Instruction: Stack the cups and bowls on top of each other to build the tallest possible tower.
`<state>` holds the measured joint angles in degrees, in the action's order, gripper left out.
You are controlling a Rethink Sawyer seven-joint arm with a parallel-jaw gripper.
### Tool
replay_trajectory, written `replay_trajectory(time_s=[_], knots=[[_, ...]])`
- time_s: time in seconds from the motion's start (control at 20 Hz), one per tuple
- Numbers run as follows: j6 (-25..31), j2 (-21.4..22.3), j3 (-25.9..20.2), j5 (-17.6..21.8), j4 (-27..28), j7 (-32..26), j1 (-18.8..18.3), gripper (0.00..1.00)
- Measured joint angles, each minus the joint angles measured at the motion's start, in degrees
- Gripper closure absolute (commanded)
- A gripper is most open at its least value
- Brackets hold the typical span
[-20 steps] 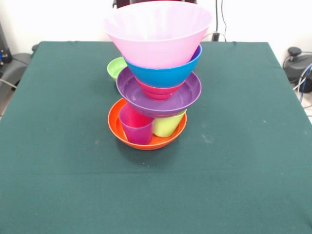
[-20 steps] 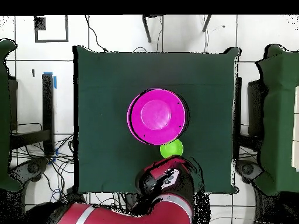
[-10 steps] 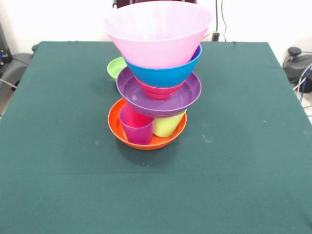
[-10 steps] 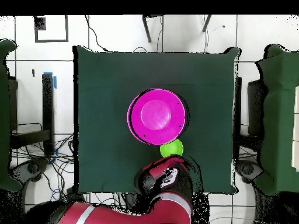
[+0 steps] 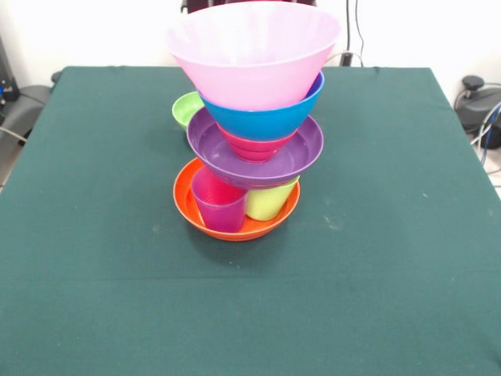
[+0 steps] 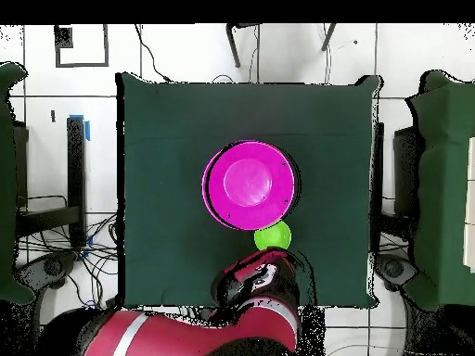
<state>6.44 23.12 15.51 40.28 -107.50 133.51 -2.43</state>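
I see the tower widening upward, top-heavy; green bowl waits at its 11 o'clock; jaws' state I cannot tell.

Pink bowl up top: thin glossy plastic, slightly translucent, faint ribbing catches light. Blue bowl under it: smooth shiny plastic, opaque. Purple bowl: same gloss, bright highlight on rim. Orange bowl at base: slick plastic, sheen along lip. Purple cup and lime cup: smooth plastic, softer shine. Table: dark green cloth, matt, fine weave, faint pale specks. Arm: red shell, smooth, satin finish.
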Motion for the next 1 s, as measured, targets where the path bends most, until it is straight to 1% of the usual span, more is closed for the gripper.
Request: replay_trajectory(time_s=[0.4,1.0], knots=[[-3.09,-4.63,0.44,-0.02,0.66,0.01,2.12,0.00],[-7.65,-7.89,5.85,-0.04,1.92,0.00,7.79,0.00]])
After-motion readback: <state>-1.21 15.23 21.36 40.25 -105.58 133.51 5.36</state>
